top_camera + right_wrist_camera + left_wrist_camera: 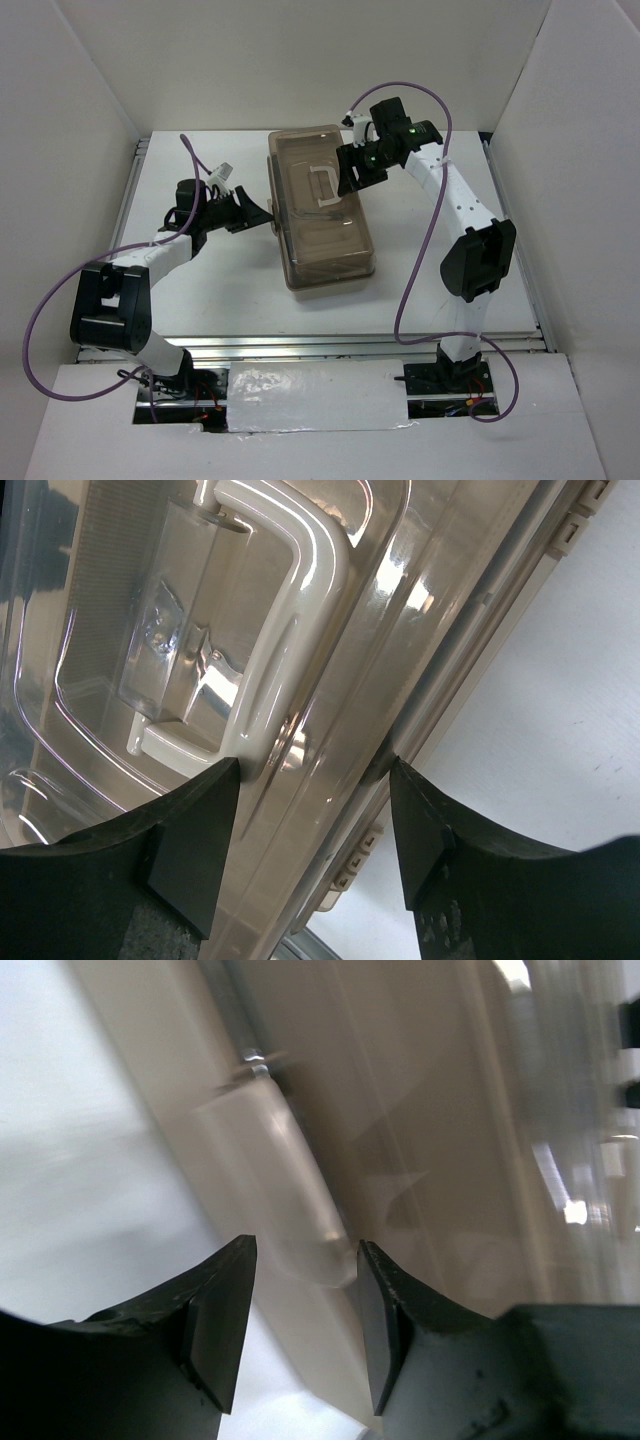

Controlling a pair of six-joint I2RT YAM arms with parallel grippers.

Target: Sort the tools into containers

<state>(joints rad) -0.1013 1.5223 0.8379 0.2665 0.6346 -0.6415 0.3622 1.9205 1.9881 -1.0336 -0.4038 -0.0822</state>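
The beige toolbox lies closed in the middle of the table, its translucent brown lid down and its white handle flat on top. A metal tool shows through the lid. My left gripper is open at the box's left side. In the left wrist view its jaws stand either side of the end of a pale latch on the box wall. My right gripper is open over the lid's right edge, next to the handle. In the right wrist view the gripper straddles that rim.
The white table is enclosed by white walls on the left, back and right. Aluminium rails run along its near edge. Purple cables loop from both arms.
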